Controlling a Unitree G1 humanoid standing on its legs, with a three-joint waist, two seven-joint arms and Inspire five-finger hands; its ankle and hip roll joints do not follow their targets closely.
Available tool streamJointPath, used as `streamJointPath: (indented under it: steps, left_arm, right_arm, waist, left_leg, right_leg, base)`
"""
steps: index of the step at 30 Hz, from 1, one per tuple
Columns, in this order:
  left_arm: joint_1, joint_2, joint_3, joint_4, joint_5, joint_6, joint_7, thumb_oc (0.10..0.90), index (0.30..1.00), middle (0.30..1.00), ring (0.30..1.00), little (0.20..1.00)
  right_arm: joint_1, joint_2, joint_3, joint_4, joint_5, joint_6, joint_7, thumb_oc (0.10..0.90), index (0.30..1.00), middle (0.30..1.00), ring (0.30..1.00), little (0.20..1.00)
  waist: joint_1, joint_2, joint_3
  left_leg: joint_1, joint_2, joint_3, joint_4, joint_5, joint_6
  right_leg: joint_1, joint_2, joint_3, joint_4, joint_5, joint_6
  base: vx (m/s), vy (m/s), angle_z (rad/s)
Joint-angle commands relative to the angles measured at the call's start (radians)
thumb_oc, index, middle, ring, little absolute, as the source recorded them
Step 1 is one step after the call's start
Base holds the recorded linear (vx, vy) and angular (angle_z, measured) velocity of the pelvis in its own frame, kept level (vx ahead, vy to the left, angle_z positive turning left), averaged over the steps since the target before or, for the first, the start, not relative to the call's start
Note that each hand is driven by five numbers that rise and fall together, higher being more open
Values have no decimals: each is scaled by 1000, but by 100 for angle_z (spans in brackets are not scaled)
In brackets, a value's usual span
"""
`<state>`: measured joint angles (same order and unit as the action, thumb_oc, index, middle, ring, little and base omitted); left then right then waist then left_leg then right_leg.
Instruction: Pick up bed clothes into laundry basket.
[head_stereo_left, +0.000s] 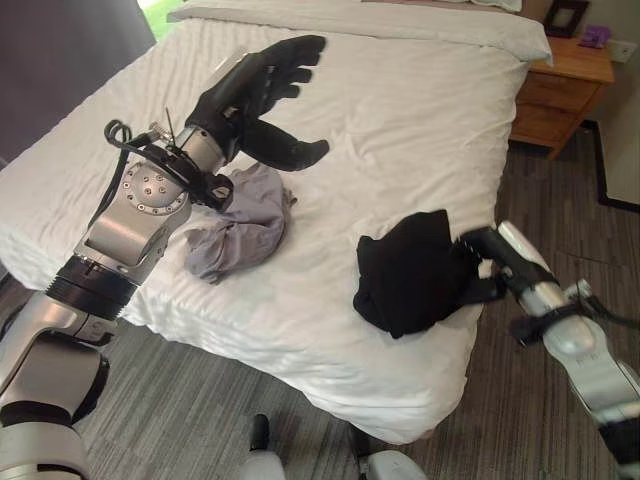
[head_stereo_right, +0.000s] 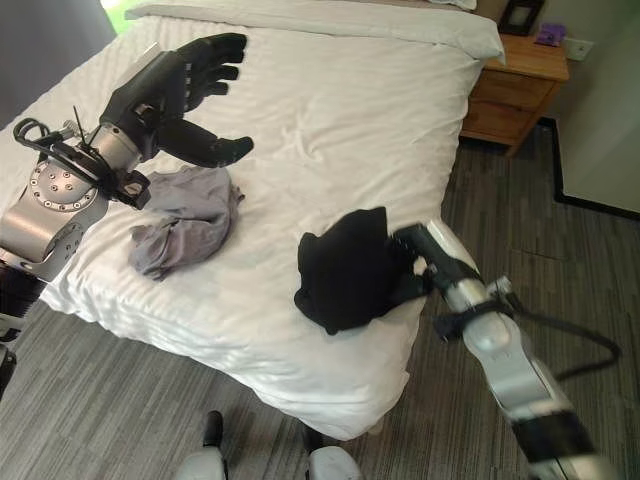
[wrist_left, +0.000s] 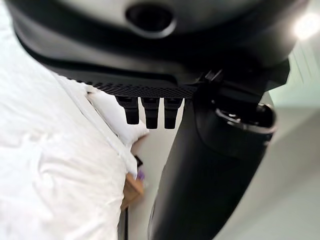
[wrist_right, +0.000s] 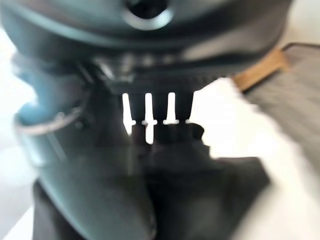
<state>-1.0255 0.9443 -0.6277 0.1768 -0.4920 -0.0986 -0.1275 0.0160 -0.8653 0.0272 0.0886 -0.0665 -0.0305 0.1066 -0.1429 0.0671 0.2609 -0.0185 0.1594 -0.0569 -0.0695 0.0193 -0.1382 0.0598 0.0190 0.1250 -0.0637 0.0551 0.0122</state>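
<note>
A crumpled grey garment (head_stereo_left: 245, 225) lies on the white bed (head_stereo_left: 400, 110) near its left front side. My left hand (head_stereo_left: 250, 90) hovers above it, open, thumb spread apart and holding nothing; its wrist view shows the fingers (wrist_left: 150, 112) straight over the sheet. A bunched black garment (head_stereo_left: 410, 270) sits at the bed's right front edge. My right hand (head_stereo_left: 485, 258) presses into that garment's right side from beyond the mattress edge. Dark hand and black cloth (wrist_right: 200, 200) merge in the right wrist view, so the grip cannot be read.
A wooden nightstand (head_stereo_left: 565, 85) stands at the bed's far right, with a dark picture frame (head_stereo_left: 565, 15) and a small purple object (head_stereo_left: 596, 36) on it. A pillow (head_stereo_left: 400, 15) lies across the head of the bed. Grey plank floor (head_stereo_left: 250, 400) surrounds the bed.
</note>
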Motion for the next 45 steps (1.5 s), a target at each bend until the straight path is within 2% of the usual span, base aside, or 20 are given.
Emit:
streamJointPath:
  steps: [1,2,4,10,14,16,20,27,32,36,37,38,40,41,45]
  left_arm:
    - [-156,103,-43,71,299,-70,30,800,900,900,900,900]
    - [-171,121,-59,55,357,-70,39,800,900,900,900,900]
    - [-109,183,-42,-13,452,-73,13,800,900,900,900,900]
    - [60,305,79,-158,485,-91,10,800,900,900,900,900]
    - [137,318,120,-196,497,-101,1,800,900,900,900,900]
    - [126,322,105,-217,531,-106,5,800,900,900,900,900]
    - [69,269,49,-174,487,-106,15,800,900,900,900,900]
    - [-124,146,-29,17,515,-78,110,800,900,900,900,900]
    - [-191,111,-55,105,579,-64,150,800,900,900,900,900]
    - [-256,114,-87,165,662,-51,203,800,900,900,900,900]
    - [-262,113,-91,168,663,-52,204,800,900,900,900,900]
    - [-271,123,-96,197,653,-49,205,800,900,900,900,900]
    - [-281,122,-109,235,686,-38,222,800,900,900,900,900]
    - [-285,106,-123,272,724,-37,237,800,900,900,900,900]
    - [-233,50,-111,363,703,-27,230,800,900,900,900,900]
  right_arm:
    - [-95,-19,-72,27,-13,-66,-36,400,300,300,300,300]
    - [-82,-6,-84,23,-23,-69,-35,400,300,300,300,300]
    - [-60,1,-109,8,-42,-78,-43,400,300,300,300,300]
    - [-29,45,-118,4,-43,-81,-40,400,300,300,300,300]
    - [-28,52,-105,1,-41,-84,-36,400,300,300,300,300]
    - [-43,50,-90,-5,-41,-85,-36,400,300,300,300,300]
    - [-86,43,-49,-25,-12,-86,-33,400,300,300,300,300]
    - [-162,23,-15,-36,4,-89,-48,400,300,300,300,300]
    - [-175,23,-8,-47,9,-92,-45,400,300,300,300,300]
    - [-198,6,-15,-61,30,-104,-61,400,300,300,300,300]
    - [-199,7,-16,-60,30,-104,-61,400,300,300,300,300]
    - [-199,0,-32,-72,55,-112,-74,400,300,300,300,300]
    - [-164,33,-40,-80,56,-113,-78,400,300,300,300,300]
    - [-137,62,-44,-94,58,-120,-80,400,300,300,300,300]
    - [-98,162,9,-78,114,-136,-80,400,300,300,300,300]
  waist:
    - [52,-16,-96]
    - [58,-22,-97]
    - [79,-38,-92]
    - [126,-60,-92]
    - [138,-67,-96]
    - [140,-69,-89]
    - [139,-80,-62]
    - [128,-106,-30]
    - [119,-112,-13]
    - [102,-117,29]
    - [103,-118,28]
    - [93,-123,52]
    - [87,-128,58]
    - [75,-138,79]
    - [58,-157,116]
  left_leg:
    - [43,-67,36,-5,11,52]
    - [40,-73,40,-5,8,58]
    - [26,-98,43,-11,0,75]
    - [7,-117,28,-12,-2,92]
    - [5,-122,20,-12,-5,94]
    - [-3,-123,13,-10,-3,94]
    - [-19,-119,2,-8,-2,94]
    - [-56,-106,-1,-6,12,91]
    - [-69,-101,6,-6,14,89]
    - [-110,-92,11,2,22,85]
    - [-115,-92,11,5,22,85]
    - [-138,-84,14,12,30,82]
    - [-152,-78,13,12,36,81]
    - [-164,-74,15,7,41,79]
    - [-194,-64,29,2,52,75]
  right_leg:
    - [-11,-139,-21,57,-127,153]
    - [-21,-145,-18,58,-123,158]
    - [-39,-163,-14,54,-110,174]
    - [-44,-180,-39,37,-91,184]
    - [-37,-183,-49,31,-92,184]
    - [-43,-183,-52,38,-94,184]
    - [-58,-177,-60,45,-99,181]
    - [-95,-161,-61,44,-87,175]
    - [-115,-155,-52,48,-83,176]
    - [-167,-144,-41,62,-75,175]
    - [-172,-143,-40,65,-75,174]
    - [-197,-135,-38,67,-61,174]
    - [-203,-135,-41,56,-48,171]
    - [-216,-132,-40,47,-38,172]
    - [-253,-127,-23,34,-16,173]
  base:
    - [22,217,-67]
    - [48,230,-66]
    - [-13,172,-27]
    - [-13,51,19]
    - [5,6,10]
    - [-13,7,13]
    - [-65,-12,16]
    - [-30,-12,1]
    - [-16,8,-6]
    - [-69,11,-6]
    - [-82,2,-15]
    - [-43,-13,-23]
    - [-6,-2,-18]
    - [2,23,-5]
    - [-34,41,-4]
